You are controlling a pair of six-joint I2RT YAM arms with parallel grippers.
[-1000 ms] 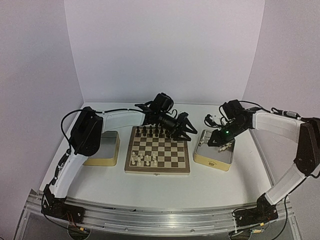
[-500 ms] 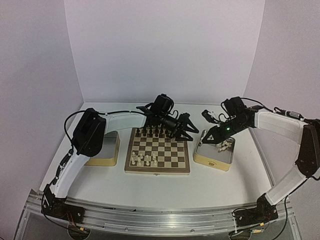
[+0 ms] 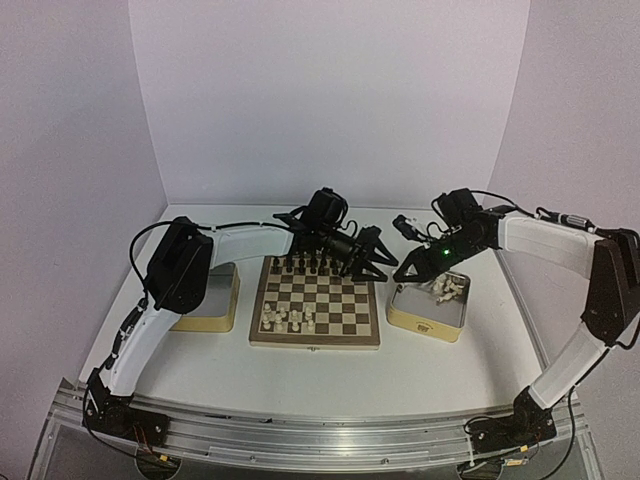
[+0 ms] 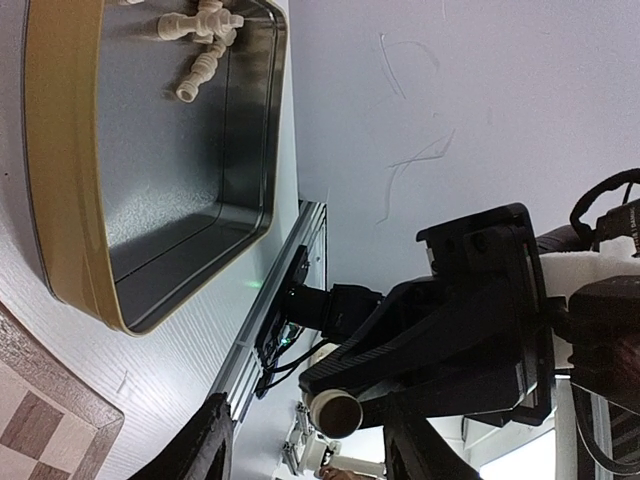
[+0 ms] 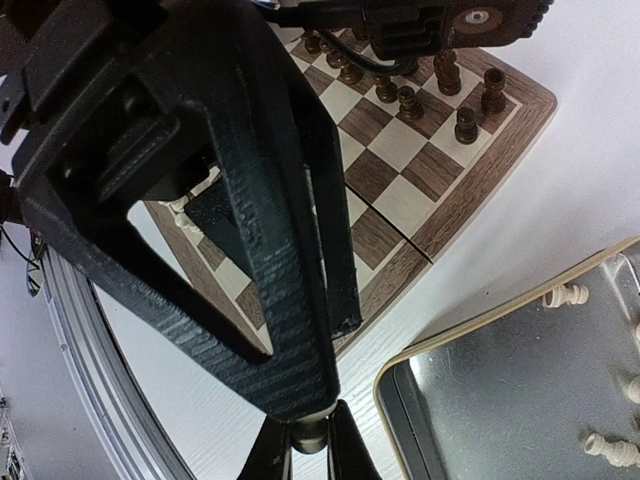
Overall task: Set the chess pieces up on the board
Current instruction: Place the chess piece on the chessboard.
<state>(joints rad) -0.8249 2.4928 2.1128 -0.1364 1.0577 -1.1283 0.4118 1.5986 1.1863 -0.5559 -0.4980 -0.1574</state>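
The board (image 3: 315, 341) lies between my arms, with dark figures (image 3: 300, 263) along its far rows and several cream chess pieces (image 3: 288, 317) near its front left. My right gripper (image 3: 403, 272) hovers past the board's far right corner, shut on one cream chess piece (image 5: 310, 437). My left gripper (image 3: 372, 262) meets it there, open. In the left wrist view the piece's round base (image 4: 338, 412) sits between the left gripper (image 4: 305, 420) jaws, with a gap showing on one side. More cream pieces (image 3: 447, 288) lie in the right tin (image 3: 425, 320).
A second tin (image 3: 205, 300) stands left of the board under the left arm. In the right wrist view, the left gripper's black fingers (image 5: 270, 250) cover much of the board (image 5: 400, 180), and the right tin's rim (image 5: 480, 330) is close below.
My right gripper has lifted out of the right tin and moved left towards the left gripper, carrying the cream piece. The left arm has barely shifted.
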